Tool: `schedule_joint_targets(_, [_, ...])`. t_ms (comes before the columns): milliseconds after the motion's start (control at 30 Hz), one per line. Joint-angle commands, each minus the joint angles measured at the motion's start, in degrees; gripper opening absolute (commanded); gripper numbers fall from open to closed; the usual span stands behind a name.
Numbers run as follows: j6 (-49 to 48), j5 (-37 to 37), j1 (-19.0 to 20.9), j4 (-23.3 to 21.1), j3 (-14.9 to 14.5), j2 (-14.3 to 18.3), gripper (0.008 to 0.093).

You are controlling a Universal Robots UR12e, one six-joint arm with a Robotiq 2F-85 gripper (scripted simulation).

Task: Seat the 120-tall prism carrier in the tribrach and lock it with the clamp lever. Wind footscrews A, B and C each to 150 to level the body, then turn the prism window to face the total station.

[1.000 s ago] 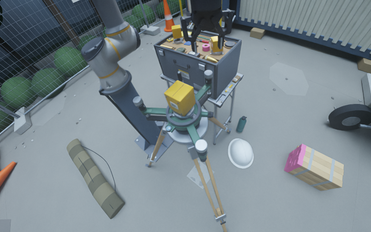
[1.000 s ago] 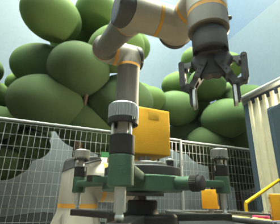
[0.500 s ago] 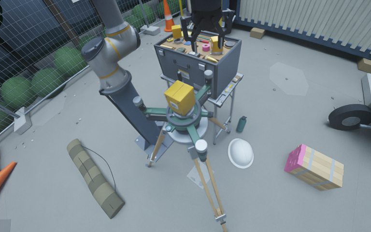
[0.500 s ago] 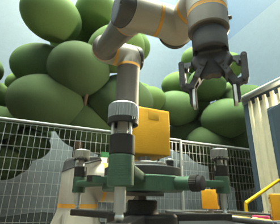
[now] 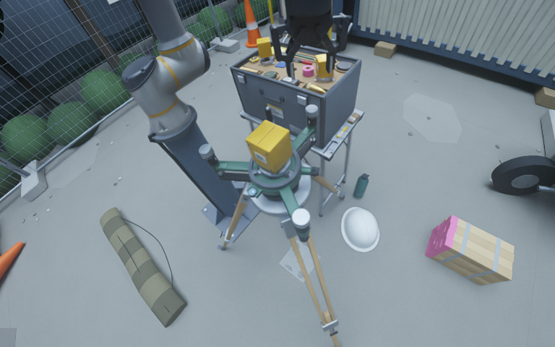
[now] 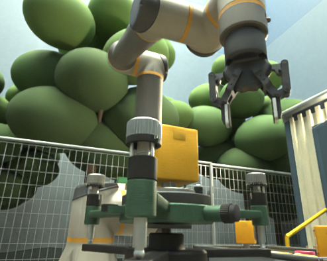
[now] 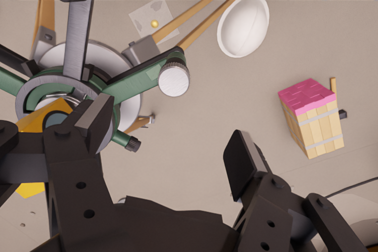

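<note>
The yellow prism carrier (image 5: 269, 145) sits upright in the green three-armed tribrach (image 5: 274, 177) on top of the wooden tripod, its box body (image 6: 176, 154) rising above the grey ring. Three footscrews with grey knurled caps stand at the arm ends: one at the front (image 5: 301, 218), one at the left (image 5: 206, 152), one at the back (image 5: 311, 112). A small black knob (image 6: 229, 213) sticks out of the tribrach's side. My gripper (image 6: 250, 112) hangs open and empty well above and to the right of the carrier, over the bare ground beside the tribrach (image 7: 76, 89).
An open grey case (image 5: 296, 88) of tools and two more yellow carriers stands on a folding table behind the tripod. A white hard hat (image 5: 360, 228), a green bottle (image 5: 361, 185), a pink-topped bundle of stakes (image 5: 470, 250) and a rolled mat (image 5: 142, 265) lie on the ground.
</note>
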Motion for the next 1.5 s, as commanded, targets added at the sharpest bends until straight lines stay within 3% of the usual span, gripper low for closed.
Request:
schedule_joint_targets(0, [0.2,0.0,0.0,0.0,-0.1,0.0,0.0780])
schedule_joint_targets(733, [11.3,0.0,0.0,0.0,0.0,0.0,0.0780])
schedule_joint_targets(1467, [35.1,0.0,0.0,-0.1,0.0,-0.1,0.0780])
